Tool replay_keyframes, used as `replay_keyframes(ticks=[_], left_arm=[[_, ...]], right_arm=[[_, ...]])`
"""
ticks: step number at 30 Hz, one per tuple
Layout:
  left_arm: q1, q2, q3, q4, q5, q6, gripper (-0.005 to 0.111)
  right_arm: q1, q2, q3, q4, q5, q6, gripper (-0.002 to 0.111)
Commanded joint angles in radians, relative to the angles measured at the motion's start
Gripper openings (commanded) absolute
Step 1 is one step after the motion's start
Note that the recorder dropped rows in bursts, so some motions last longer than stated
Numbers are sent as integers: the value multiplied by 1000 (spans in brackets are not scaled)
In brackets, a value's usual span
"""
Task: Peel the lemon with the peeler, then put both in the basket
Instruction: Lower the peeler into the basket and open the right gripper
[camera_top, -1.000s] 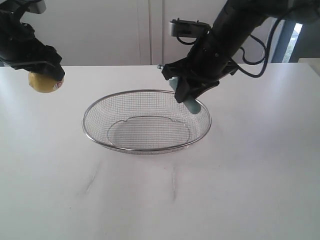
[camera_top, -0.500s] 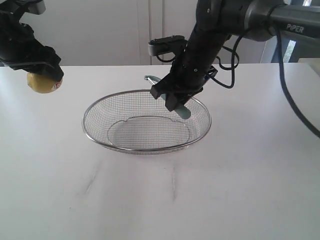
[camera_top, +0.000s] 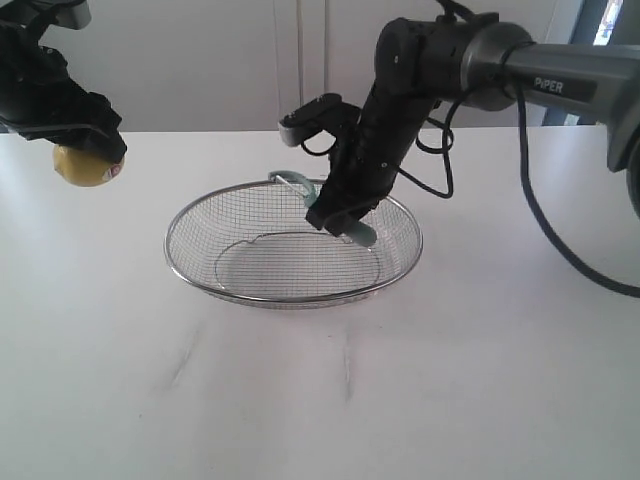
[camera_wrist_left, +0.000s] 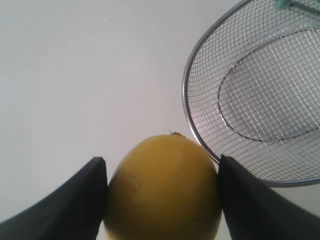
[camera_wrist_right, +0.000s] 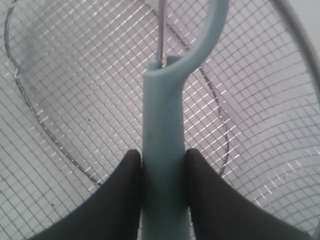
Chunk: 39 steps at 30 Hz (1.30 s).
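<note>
While the lemon (camera_top: 88, 167) is gripped, the peeler (camera_top: 360, 235) overhangs the basket (camera_top: 290, 299).

White table (camera_top: 500, 380) — only the wire basket (camera_top: 190, 262) rests on it.

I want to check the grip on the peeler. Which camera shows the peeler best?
The right wrist view: the peeler is close and central, its handle pinched by the right gripper over the basket. The exterior view shows only its head and handle end past the gripper; the left wrist view catches a sliver.
</note>
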<state>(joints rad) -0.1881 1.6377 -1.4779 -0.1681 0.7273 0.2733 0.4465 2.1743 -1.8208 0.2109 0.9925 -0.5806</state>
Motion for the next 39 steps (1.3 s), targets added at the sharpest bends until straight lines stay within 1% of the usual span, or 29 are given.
replay_keyframes(ticks=[1, 5, 10, 31, 34, 39], left_arm=[[-3, -15, 3, -9, 0, -4, 0], [-3, -15, 3, -9, -2, -4, 0], [-3, -15, 3, -9, -2, -4, 0], [-3, -15, 3, -9, 0, -4, 0], [-3, -15, 3, -9, 0, -4, 0], [-3, -15, 3, -9, 0, -4, 0]], right_arm=[[1, 25, -4, 1, 20, -125, 0], [1, 36, -4, 1, 24, -204, 0], [1, 36, -4, 1, 12, -258, 0], [1, 100, -4, -2, -82, -252, 0], [1, 102, -4, -21, -82, -219, 0], [1, 108, -4, -82, -82, -139, 7]])
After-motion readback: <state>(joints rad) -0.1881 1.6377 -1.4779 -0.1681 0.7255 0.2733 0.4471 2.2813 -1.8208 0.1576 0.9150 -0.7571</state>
